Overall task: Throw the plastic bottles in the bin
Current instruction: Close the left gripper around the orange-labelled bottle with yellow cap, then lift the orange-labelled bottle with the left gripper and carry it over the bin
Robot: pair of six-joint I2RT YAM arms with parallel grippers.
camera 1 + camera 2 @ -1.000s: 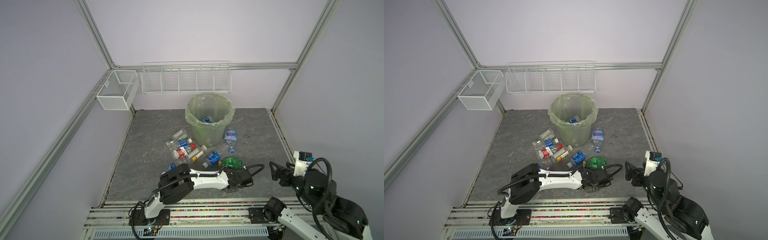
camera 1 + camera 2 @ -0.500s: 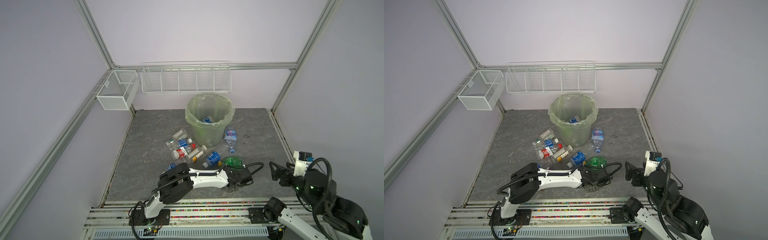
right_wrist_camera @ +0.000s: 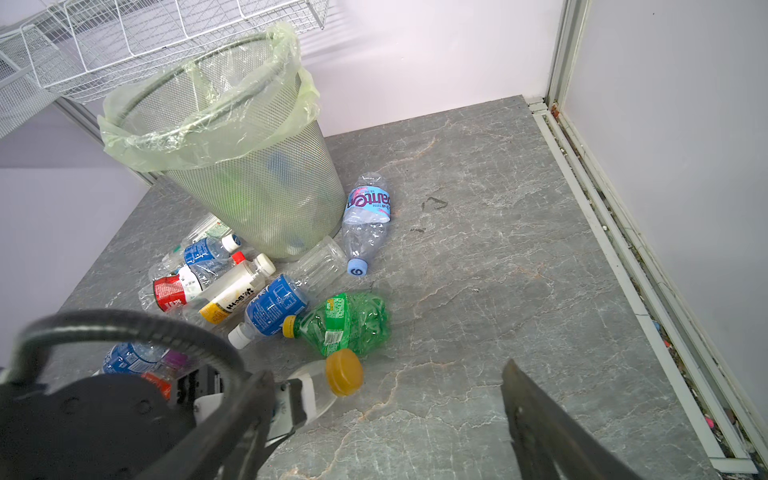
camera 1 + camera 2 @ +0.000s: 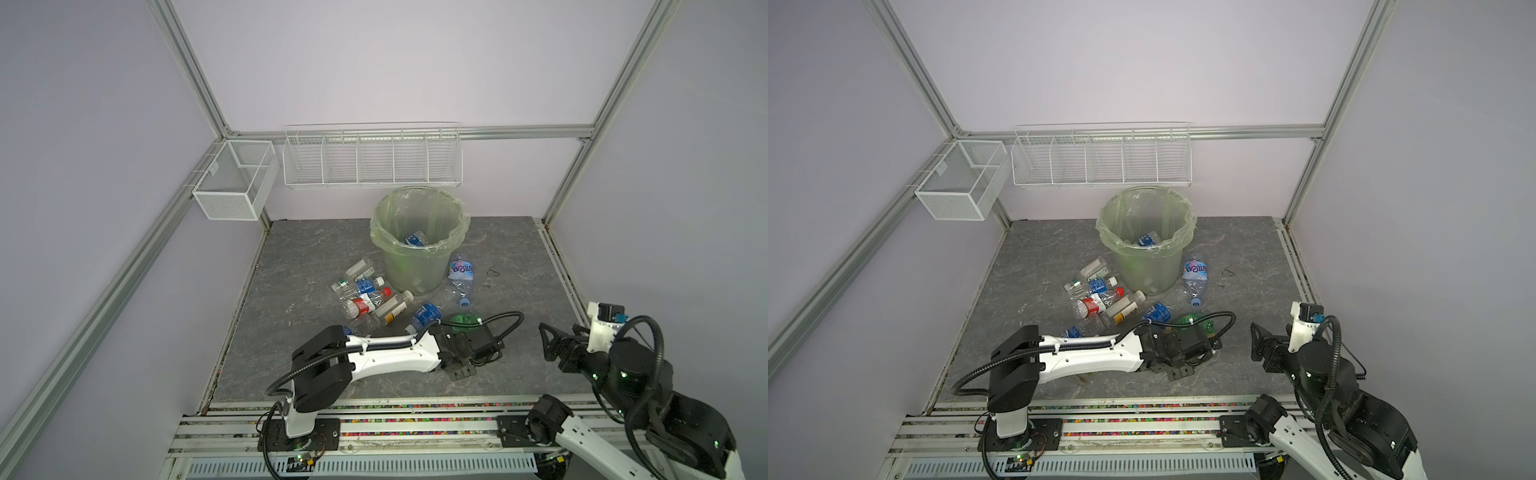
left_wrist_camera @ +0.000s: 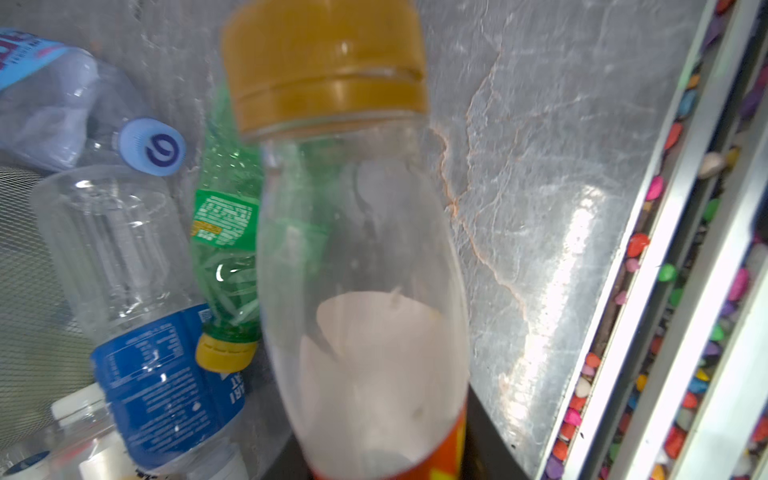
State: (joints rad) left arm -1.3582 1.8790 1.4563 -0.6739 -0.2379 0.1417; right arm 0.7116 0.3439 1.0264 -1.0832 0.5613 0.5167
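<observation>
Grey marbled floor lies open ahead of your left gripper, bare from the held bottle's cap out to the side rail under the wall. That gripper is clamped tight on the orange-capped bottle, gripping it low on the body by the red-orange label, with the cap pointing away from the wrist. You cannot tell whether the bottle has cleared the floor. On one side of the gripper the front rail, packed with coloured beads, runs alongside the bottle with a strip of bare floor between. On the other side the green bottle lies crumpled just beside the orange cap, its yellow cap up against a blue-labelled bottle. The rest of the pile spreads beyond them up to the bin. The bin stands well past the gripper, across the pile, with one bottle showing inside and a pale-blue-labelled bottle lying just beside its foot. A wire basket hangs on the back wall just behind and above the bin's rim. Your right gripper hangs wide open and empty off the left gripper's tip, apart from it and near the floor's side edge.
</observation>
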